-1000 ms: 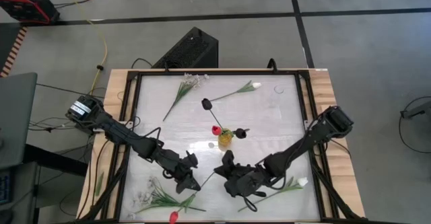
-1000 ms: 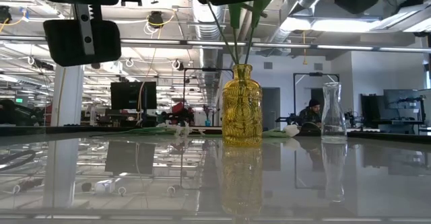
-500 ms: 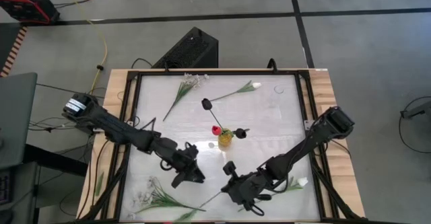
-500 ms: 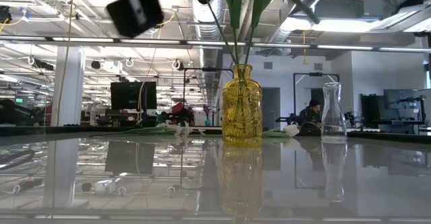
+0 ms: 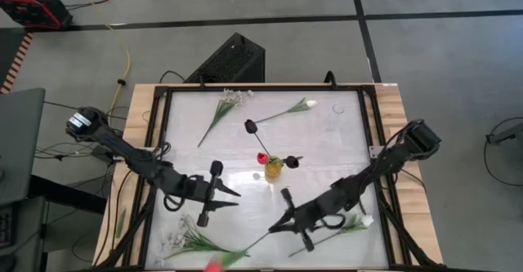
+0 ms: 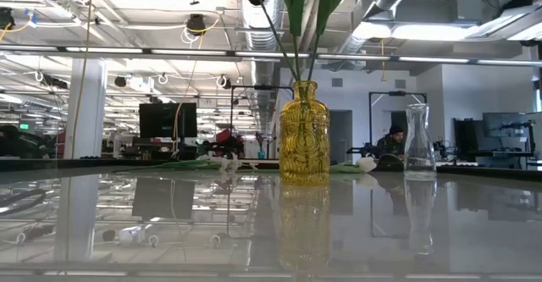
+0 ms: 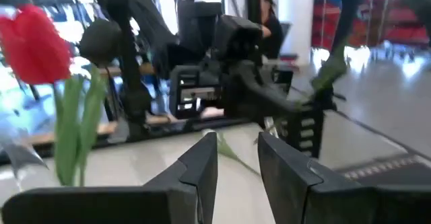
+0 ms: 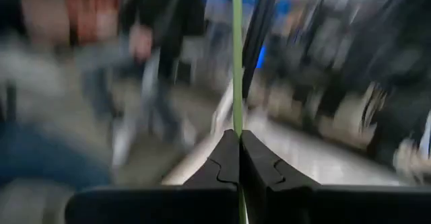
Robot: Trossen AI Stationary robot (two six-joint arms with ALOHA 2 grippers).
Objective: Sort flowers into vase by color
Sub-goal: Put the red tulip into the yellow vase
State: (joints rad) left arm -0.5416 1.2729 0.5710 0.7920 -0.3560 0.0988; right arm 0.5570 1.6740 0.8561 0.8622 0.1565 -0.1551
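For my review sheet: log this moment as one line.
right gripper: shut on green stem | left gripper: open, empty | yellow vase: holds flowers

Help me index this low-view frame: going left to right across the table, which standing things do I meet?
Yellow vase holding green stems, then the empty clear glass vase farther right. Neither gripper shows in this view.

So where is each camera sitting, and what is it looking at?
High view: above, looking straight down; both arms show, left gripper, right gripper.
Low view: at table-top height, looking across at the yellow vase; no arm shows.
Left wrist view: past its own open fingers.
Right wrist view: past fingers shut on a green stem.
High and low views share the yellow vase.
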